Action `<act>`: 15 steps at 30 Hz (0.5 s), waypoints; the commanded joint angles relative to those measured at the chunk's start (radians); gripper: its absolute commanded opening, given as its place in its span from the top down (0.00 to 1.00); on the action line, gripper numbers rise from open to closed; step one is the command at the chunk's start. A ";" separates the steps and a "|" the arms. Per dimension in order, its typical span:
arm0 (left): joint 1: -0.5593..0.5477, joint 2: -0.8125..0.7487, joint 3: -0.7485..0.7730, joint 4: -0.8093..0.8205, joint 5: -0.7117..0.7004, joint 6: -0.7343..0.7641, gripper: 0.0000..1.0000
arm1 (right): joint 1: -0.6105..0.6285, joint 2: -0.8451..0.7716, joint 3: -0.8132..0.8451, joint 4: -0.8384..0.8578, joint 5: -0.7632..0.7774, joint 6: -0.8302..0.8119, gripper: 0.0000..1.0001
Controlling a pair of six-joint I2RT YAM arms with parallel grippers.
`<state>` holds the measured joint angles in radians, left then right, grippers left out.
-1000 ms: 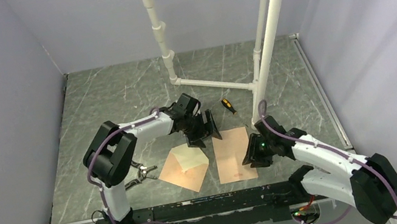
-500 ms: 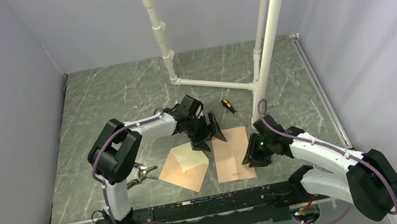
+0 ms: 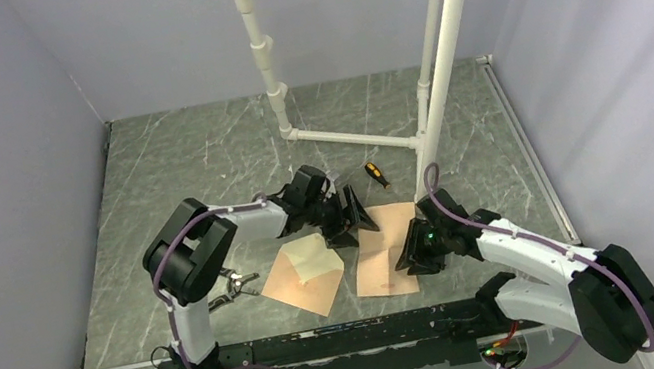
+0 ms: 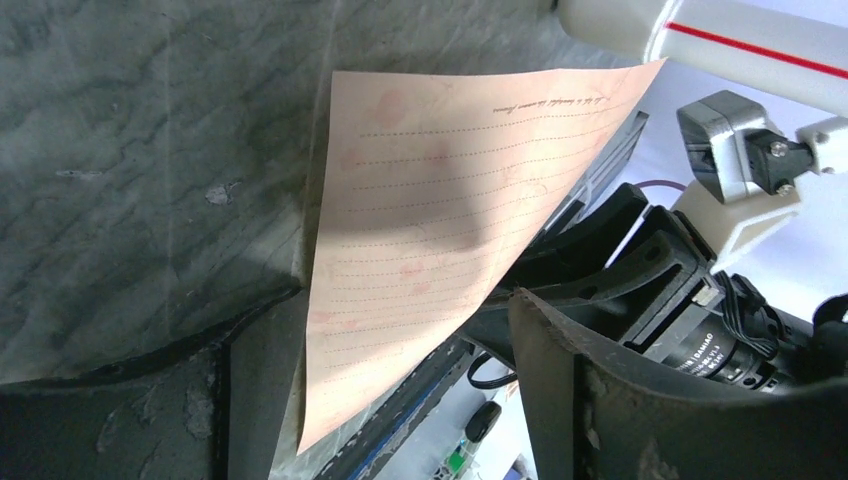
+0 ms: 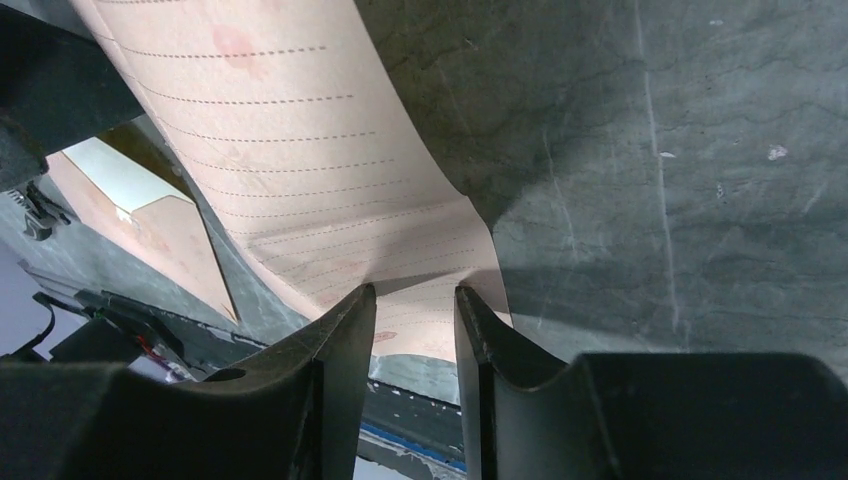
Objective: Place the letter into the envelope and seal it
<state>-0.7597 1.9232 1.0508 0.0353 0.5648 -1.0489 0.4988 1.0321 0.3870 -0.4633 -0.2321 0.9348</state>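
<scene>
Pressing on right edge of the lined pinkish-tan paper letter (image 3: 381, 254) with right tool's parted fingertips, sheet buckled up off the grey marble surface (image 3: 196, 157). Holding left tool (image 3: 352, 221) wide open, empty, at the sheet's far-left corner. Aim for the tan kraft triangular-flap envelope (image 3: 303, 275) lying just left (flap looks open). Lift slow, avoid creasing, feed left edge in low.

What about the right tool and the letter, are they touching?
Touching. The right wrist view shows the letter puckering beneath the right tool's parted fingertips.
</scene>
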 commanded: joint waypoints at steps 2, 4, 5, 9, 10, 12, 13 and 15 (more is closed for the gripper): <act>0.009 -0.069 -0.090 0.258 0.028 -0.065 0.19 | -0.001 0.009 -0.035 0.018 0.027 -0.009 0.60; 0.010 -0.061 -0.099 0.325 0.062 -0.076 0.18 | 0.000 0.013 -0.036 0.020 0.024 -0.013 0.60; 0.011 -0.047 -0.099 0.354 0.079 -0.081 0.18 | -0.001 0.015 -0.035 0.020 0.022 -0.015 0.60; 0.017 -0.016 -0.150 0.564 0.133 -0.158 0.16 | 0.000 0.023 -0.030 0.017 0.019 -0.023 0.60; 0.023 -0.017 -0.168 0.604 0.127 -0.169 0.15 | 0.000 0.024 -0.031 0.017 0.020 -0.024 0.60; 0.035 -0.028 -0.189 0.621 0.109 -0.161 0.12 | -0.001 0.027 -0.032 0.020 0.018 -0.028 0.59; 0.037 -0.035 -0.188 0.592 0.094 -0.139 0.11 | 0.000 0.029 -0.031 0.021 0.016 -0.030 0.59; 0.037 -0.047 -0.171 0.534 0.075 -0.092 0.08 | -0.001 0.031 -0.030 0.022 0.013 -0.034 0.59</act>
<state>-0.7315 1.8969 0.8726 0.5228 0.6483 -1.1732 0.4980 1.0367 0.3820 -0.4435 -0.2478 0.9333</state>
